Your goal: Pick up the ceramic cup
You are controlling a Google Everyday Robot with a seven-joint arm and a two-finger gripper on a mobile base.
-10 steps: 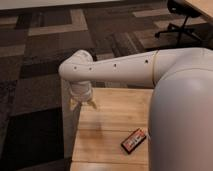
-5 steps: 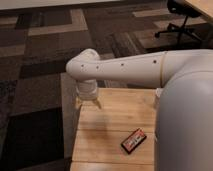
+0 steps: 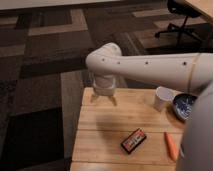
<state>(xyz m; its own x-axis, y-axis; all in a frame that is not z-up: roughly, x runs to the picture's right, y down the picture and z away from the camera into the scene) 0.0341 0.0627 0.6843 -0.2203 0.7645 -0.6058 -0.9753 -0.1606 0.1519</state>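
Note:
The ceramic cup (image 3: 162,98) is a small white cup standing upright on the far right part of the wooden table (image 3: 105,130). A dark blue bowl (image 3: 184,106) sits just right of it. My gripper (image 3: 104,95) hangs from the white arm (image 3: 150,67) over the table's far left corner, well left of the cup and not touching it.
A dark snack bar with a red label (image 3: 134,140) lies near the table's front middle. An orange carrot (image 3: 171,145) lies at the front right. An office chair (image 3: 181,20) stands on the patterned carpet at the back right. My white body fills the right edge.
The arm and gripper have shifted right along the table's far edge. The cup, bowl and carrot, hidden before, now show.

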